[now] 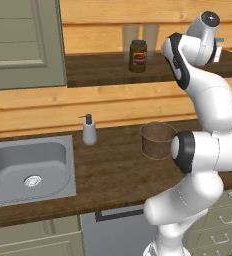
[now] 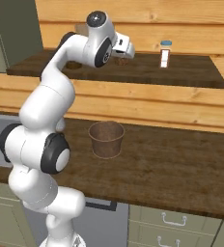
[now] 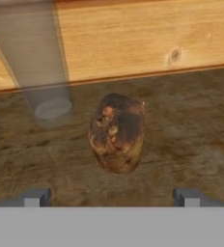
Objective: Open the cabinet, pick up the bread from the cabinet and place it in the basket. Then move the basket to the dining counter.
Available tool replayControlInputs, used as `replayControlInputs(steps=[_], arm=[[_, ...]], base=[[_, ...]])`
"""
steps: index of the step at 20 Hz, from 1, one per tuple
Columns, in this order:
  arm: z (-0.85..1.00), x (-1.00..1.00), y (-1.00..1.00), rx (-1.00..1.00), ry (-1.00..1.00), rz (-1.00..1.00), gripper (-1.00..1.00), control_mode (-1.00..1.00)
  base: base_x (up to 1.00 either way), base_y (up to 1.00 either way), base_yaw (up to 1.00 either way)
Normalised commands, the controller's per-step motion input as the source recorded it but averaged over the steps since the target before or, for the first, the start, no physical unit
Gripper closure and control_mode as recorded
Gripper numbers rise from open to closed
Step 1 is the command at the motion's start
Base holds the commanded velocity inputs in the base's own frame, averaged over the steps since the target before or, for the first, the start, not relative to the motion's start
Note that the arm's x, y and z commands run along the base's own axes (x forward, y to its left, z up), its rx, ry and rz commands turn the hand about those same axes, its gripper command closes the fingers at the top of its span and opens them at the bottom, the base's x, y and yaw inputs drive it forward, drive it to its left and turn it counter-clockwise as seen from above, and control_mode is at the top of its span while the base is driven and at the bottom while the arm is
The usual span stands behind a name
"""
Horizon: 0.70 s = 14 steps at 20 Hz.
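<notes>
While the bread point(image 3: 117, 132) lies on the shelf point(image 3: 191, 140), the gripper point(image 3: 111, 197) hovers spread wide.

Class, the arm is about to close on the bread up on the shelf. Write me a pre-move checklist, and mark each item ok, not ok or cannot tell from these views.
1. Gripper open: ok, the fingertips stand wide apart.
2. Bread centred between the fingertips: ok in the hand view.
3. Fingertips far enough forward to flank the bread: not ok, it lies ahead of them.
4. Clear glass out of the closing path: ok, it stands off to one side of the bread.
5. Basket upright and empty on the worktop: ok.
6. Cabinet door fully out of the arm's way: cannot tell.
</notes>
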Motion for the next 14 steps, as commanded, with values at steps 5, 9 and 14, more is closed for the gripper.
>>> replayControlInputs(steps=[5,9,14], arm=[[-0.17,0.12,0.0,0.0,-0.01,0.0,-1.0,-1.0],[-0.16,0.31,0.0,0.0,0.0,0.0,-1.0,-1.0],[-0.07,0.42,-0.08,0.0,0.0,0.0,-1.0,-1.0]], base=[[0.0,0.0,0.0],[0.0,0.0,0.0],[0.0,0.0,0.0]])
